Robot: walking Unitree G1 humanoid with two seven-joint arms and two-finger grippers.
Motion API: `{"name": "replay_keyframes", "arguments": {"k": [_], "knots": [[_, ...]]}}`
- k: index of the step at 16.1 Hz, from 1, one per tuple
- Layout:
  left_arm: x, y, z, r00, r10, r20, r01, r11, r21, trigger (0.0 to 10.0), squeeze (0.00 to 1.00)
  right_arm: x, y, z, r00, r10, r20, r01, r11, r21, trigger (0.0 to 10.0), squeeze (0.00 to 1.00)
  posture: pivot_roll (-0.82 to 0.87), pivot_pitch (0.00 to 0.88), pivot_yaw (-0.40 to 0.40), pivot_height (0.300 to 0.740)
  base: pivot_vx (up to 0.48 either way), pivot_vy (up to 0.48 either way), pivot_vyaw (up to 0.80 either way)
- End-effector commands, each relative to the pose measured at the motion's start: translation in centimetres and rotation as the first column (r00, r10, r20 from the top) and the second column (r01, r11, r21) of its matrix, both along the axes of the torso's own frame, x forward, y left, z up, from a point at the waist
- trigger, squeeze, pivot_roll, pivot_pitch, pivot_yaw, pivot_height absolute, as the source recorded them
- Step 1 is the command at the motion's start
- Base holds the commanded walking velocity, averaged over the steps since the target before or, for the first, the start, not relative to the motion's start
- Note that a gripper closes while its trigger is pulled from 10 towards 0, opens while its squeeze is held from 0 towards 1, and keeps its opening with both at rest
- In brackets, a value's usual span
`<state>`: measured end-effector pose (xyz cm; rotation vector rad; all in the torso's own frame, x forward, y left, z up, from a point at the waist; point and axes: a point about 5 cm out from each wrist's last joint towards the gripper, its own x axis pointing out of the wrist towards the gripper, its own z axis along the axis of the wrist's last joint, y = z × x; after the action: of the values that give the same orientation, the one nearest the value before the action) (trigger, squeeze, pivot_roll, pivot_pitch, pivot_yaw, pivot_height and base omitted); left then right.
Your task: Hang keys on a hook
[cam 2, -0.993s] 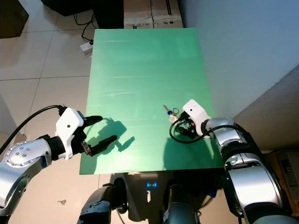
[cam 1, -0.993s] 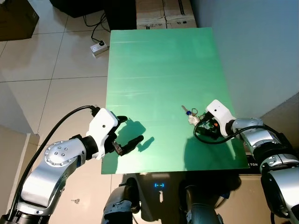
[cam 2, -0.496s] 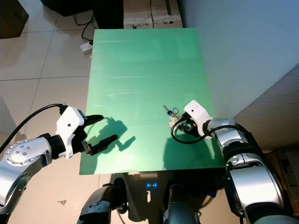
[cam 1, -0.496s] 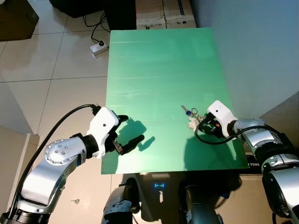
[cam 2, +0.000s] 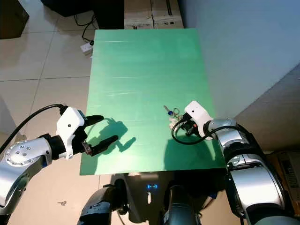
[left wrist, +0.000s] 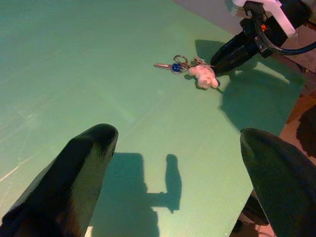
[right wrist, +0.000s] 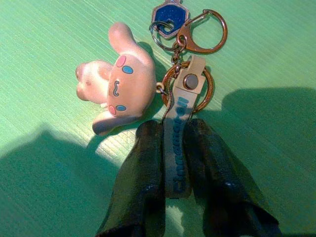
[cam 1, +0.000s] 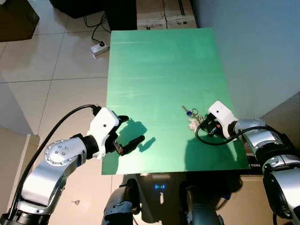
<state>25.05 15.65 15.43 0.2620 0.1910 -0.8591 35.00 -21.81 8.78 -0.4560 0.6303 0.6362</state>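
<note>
On the green bench [cam 1: 159, 70], the keys [right wrist: 170, 59] lie near the right edge. The right pincer [right wrist: 173, 148] is much nearer: its fingers pinch the strap [right wrist: 178, 148], which runs straight along them, plush charm [right wrist: 118, 94] beside. The left pincer [left wrist: 173, 163] hovers wide, well apart.

A bright green rectangular table top [cam 1: 159, 70] stretches ahead over pale glossy floor tiles [cam 1: 56, 61]. Beside its far left corner lies a white power strip [cam 1: 99, 48] with a black cable [cam 1: 95, 30] trailing off. Cardboard boxes [cam 1: 165, 13] stand at the far edge. A grey-blue wall [cam 1: 262, 47] runs along the right.
</note>
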Motion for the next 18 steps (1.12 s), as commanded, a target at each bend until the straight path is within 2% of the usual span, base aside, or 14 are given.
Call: {"name": "replay_keyframes", "arguments": {"k": [1, 5, 8, 11, 12, 15, 16, 18], "knots": [[-0.3, 0.0, -0.2, 1.0, -0.016, -0.01, 0.016, 1.0, 0.009, 10.0, 0.0, -0.4, -0.4, -0.4, 1.0, -0.011, -0.03, 0.011, 1.0, 0.019, 0.0, 0.0, 0.02, 0.315, 0.069, 0.74, 0.0, 0.0, 0.0], [-0.2, 0.0, -0.2, 1.0, -0.012, -0.008, 0.012, 1.0, 0.01, 10.0, 0.0, 0.1, 0.1, 0.7, 1.0, -0.007, -0.017, 0.009, 0.992, 0.125, 0.0, 0.0, 0.01, 0.309, 0.071, 0.74, 0.0, 0.0, 0.0], [-0.1, 0.0, -0.2, 1.0, -0.009, -0.005, 0.009, 1.0, 0.011, 10.0, 0.0, 1.5, 1.7, 3.5, 0.998, 0.041, 0.049, -0.054, 0.948, 0.315, 0.0, 0.0, 0.01, 0.305, 0.068, 0.74, 0.0, 0.0, 0.0], [-0.1, 0.0, -0.2, 1.0, -0.007, -0.004, 0.007, 1.0, 0.012, 10.0, 0.0, 2.5, 3.2, 6.1, 0.987, 0.116, 0.109, -0.149, 0.914, 0.376, 0.0, 0.0, 0.01, 0.301, 0.063, 0.74, 0.0, 0.0, 0.0], [-0.1, 0.0, -0.2, 1.0, -0.007, -0.004, 0.007, 1.0, 0.012, 10.0, 0.0, 2.5, 3.3, 6.3, 0.986, 0.123, 0.114, -0.157, 0.911, 0.381, 0.0, 0.0, 0.01, 0.301, 0.063, 0.74, 0.0, 0.0, 0.0], [-0.2, 0.0, -0.3, 1.0, -0.004, -0.004, 0.004, 1.0, 0.012, 10.0, 0.0, 3.3, 5.7, 9.4, 0.959, 0.205, 0.193, -0.273, 0.844, 0.461, 0.0, 0.0, 0.01, 0.297, 0.057, 0.74, 0.0, 0.0, 0.0], [-0.3, 0.0, -0.3, 1.0, -0.002, -0.003, 0.002, 1.0, 0.012, 10.0, 0.0, 3.4, 6.8, 10.3, 0.948, 0.228, 0.22, -0.311, 0.802, 0.51, 0.0, 0.0, 0.01, 0.299, 0.054, 0.74, 0.0, 0.0, 0.0], [-0.4, -0.1, -0.3, 1.0, -0.001, -0.004, 0.001, 1.0, 0.012, 10.0, 0.0, 3.6, 7.3, 10.7, 0.952, 0.198, 0.233, -0.298, 0.775, 0.558, 0.0, 0.0, 0.01, 0.301, 0.052, 0.74, 0.0, 0.0, 0.0]]}}
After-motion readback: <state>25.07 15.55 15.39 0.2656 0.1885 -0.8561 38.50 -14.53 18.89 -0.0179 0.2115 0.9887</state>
